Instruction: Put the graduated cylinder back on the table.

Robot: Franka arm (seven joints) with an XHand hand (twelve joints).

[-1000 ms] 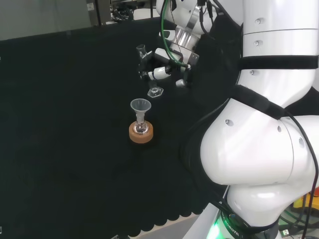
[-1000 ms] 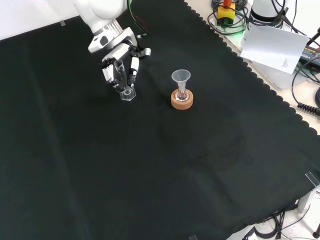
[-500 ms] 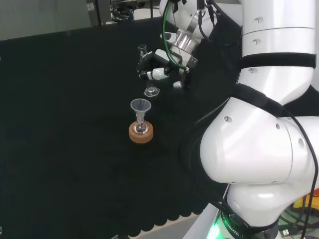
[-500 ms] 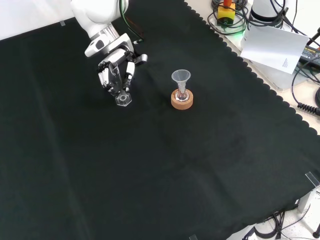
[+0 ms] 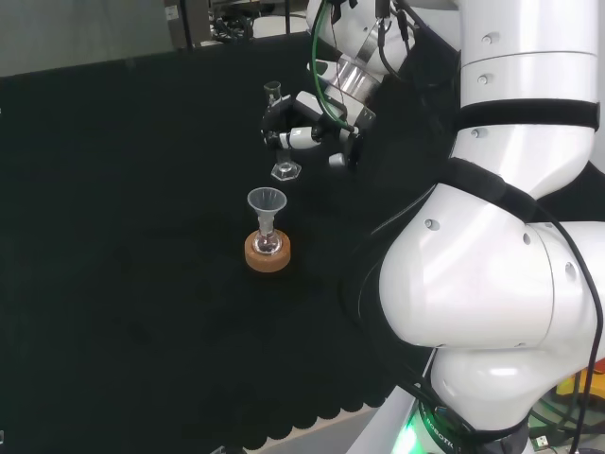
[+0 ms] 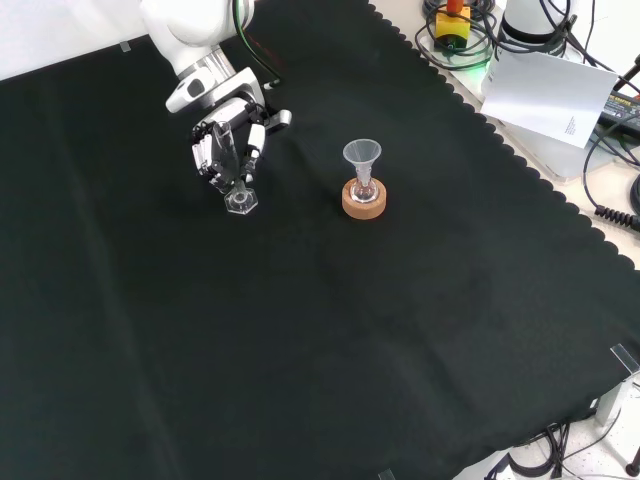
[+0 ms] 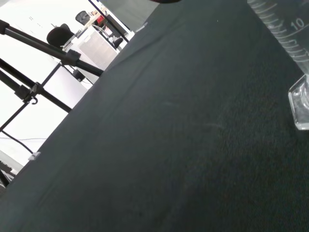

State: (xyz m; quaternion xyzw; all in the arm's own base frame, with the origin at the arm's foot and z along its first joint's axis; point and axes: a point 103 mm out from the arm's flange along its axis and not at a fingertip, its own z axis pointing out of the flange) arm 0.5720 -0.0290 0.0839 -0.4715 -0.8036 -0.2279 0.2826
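Hand: the hand (image 6: 225, 145) is curled round the tube of the graduated cylinder (image 6: 235, 172), holding it upright in the upper left of the front view.
Cylinder: its hexagonal foot sits at or just above the black cloth (image 6: 330, 330); contact cannot be told. In the wrist view its graduated tube (image 7: 285, 34) and foot show at the frame's edge.
Open room: the front view's lower half and left side are bare cloth; the scalloped cloth edge runs down the right.
Nearby: one cork ring (image 6: 363, 200) stands near the cylinder, to its right in the front view, bearing one small flask with one clear funnel (image 6: 362, 153) in its neck.
Count: one cylinder, one funnel, one stand.
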